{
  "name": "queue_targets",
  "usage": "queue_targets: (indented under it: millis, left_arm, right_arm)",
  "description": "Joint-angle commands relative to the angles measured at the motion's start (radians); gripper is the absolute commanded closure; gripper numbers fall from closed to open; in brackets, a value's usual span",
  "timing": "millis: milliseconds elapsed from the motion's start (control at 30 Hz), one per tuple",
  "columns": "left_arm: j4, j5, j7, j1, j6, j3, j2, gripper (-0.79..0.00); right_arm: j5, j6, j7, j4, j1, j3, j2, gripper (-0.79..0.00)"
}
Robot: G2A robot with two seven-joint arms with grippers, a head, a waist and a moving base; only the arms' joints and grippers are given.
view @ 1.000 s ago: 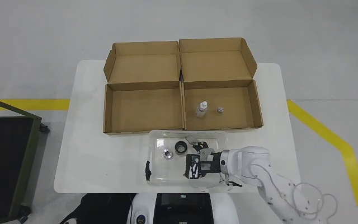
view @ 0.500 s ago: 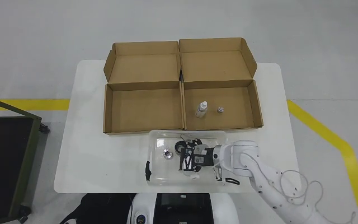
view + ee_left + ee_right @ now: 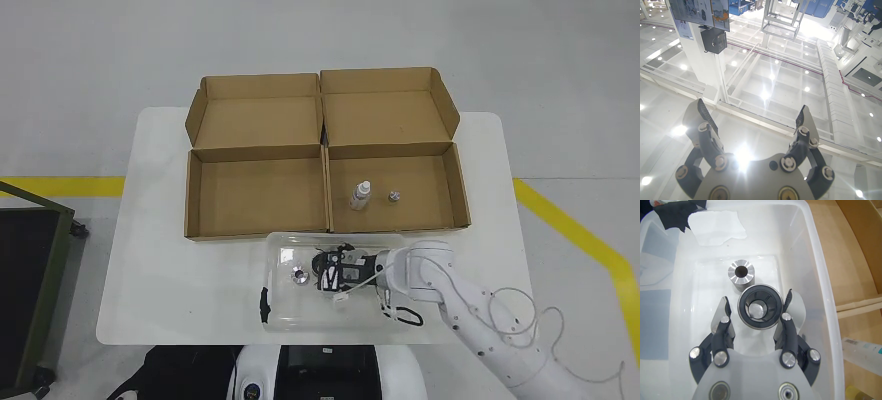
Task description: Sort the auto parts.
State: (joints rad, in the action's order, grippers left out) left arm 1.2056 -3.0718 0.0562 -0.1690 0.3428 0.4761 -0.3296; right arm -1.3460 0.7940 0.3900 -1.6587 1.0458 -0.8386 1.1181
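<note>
While the right gripper (image 3: 758,296) is hanging low inside the clear plastic bin (image 3: 821,275), its fingers are standing wide apart on either side of a black-rimmed ring (image 3: 760,309) and are holding nothing. One finger is sitting just beside the ring's rim (whether it is touching, I cannot tell), and the other is leaving a plain gap. The ring is resting upright on the bin's floor, and a silver sleeve (image 3: 741,275) with a round bore is standing just beyond it, close enough to be touching or nearly so. From the top view, the gripper (image 3: 335,272) is sitting over the middle of the bin (image 3: 290,243). Two open cardboard boxes (image 3: 256,195) are lying side by side just past the bin's far wall; the one nearer the bin's right end is holding a small bottle (image 3: 361,193) and a small metal part (image 3: 394,195). The left gripper (image 3: 752,105) is pointing up at the ceiling, spread wide and carrying nothing.
</note>
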Motion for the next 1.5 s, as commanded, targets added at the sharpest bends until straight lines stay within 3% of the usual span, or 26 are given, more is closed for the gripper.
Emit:
queue_targets:
  millis: [0,100,200,367,967,1467]
  left_arm:
    - [0.0,0.0,0.0,0.0,0.0,0.0,0.0,-0.785]
    - [0.0,0.0,0.0,0.0,0.0,0.0,0.0,-0.785]
    - [0.0,0.0,0.0,0.0,0.0,0.0,0.0,-0.785]
    - [0.0,0.0,0.0,0.0,0.0,0.0,0.0,-0.785]
    - [0.0,0.0,0.0,0.0,0.0,0.0,0.0,-0.785]
    - [0.0,0.0,0.0,0.0,0.0,0.0,0.0,-0.785]
  right_arm:
    - [0.004,0.003,-0.004,0.004,-0.002,0.002,0.001,-0.409]
    - [0.007,0.006,-0.009,0.009,-0.005,0.004,0.003,-0.372]
    - [0.011,0.013,-0.015,0.011,-0.006,0.004,0.003,-0.286]
    - [0.019,0.025,-0.029,0.011,-0.001,-0.008,0.0,0.0]
    - [0.021,0.111,-0.128,-0.167,0.127,-0.177,-0.052,0.0]
    - [0.217,0.199,-0.284,-0.212,0.128,-0.259,-0.065,0.0]
